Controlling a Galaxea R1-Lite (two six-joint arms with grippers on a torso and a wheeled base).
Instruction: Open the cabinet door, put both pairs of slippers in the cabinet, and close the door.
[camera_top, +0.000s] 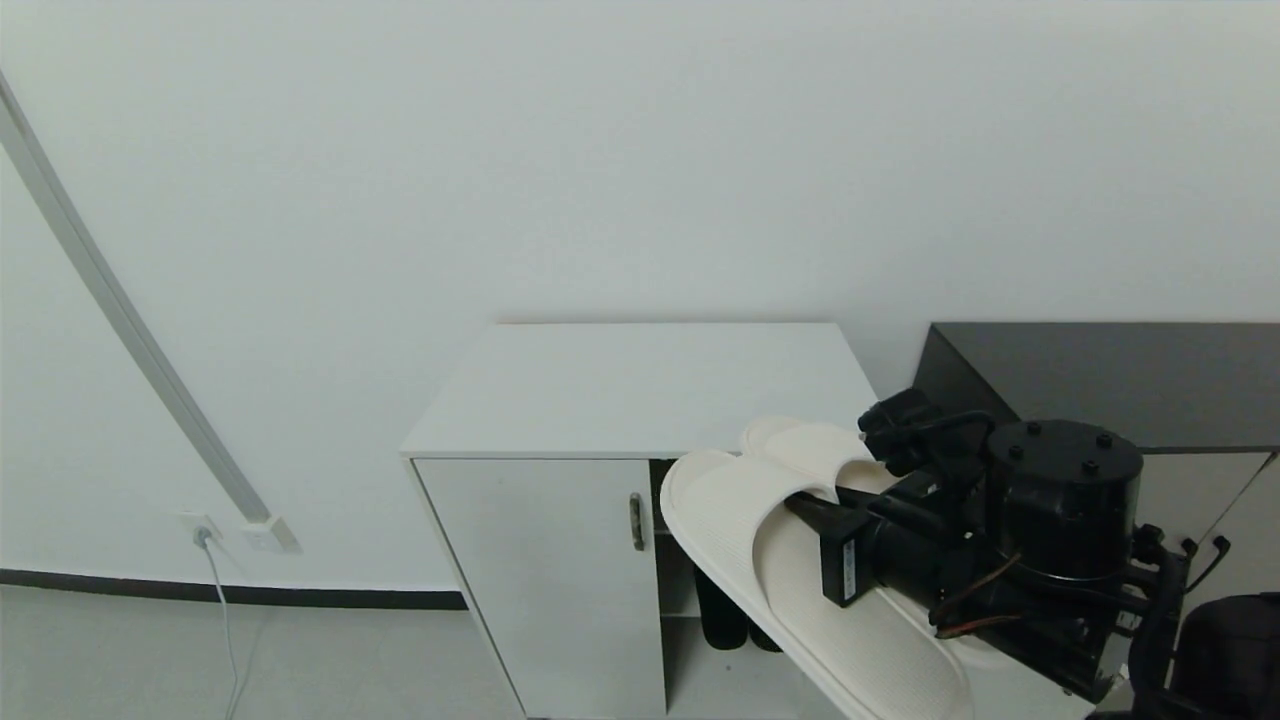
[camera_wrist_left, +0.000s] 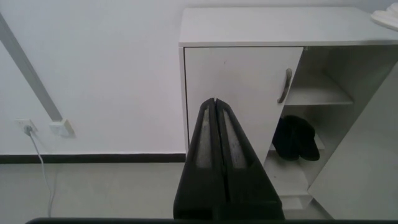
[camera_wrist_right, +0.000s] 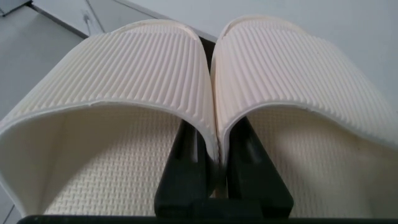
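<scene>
Right gripper (camera_wrist_right: 216, 146) clamped on white slippers (camera_top: 740, 500), lower right; next I ease them into open cabinet (camera_top: 640, 390)

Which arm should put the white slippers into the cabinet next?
Right. The right gripper is shut on the white slippers, by the open side of the cabinet. The left gripper is shut, empty, facing the closed door.

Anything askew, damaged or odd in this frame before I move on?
Nothing stands out. The right gripper holds the white slippers side by side, fingers clamping their inner edges, before the open cabinet. The dark pair sits inside under the shelf; the left gripper is shut, empty.
</scene>
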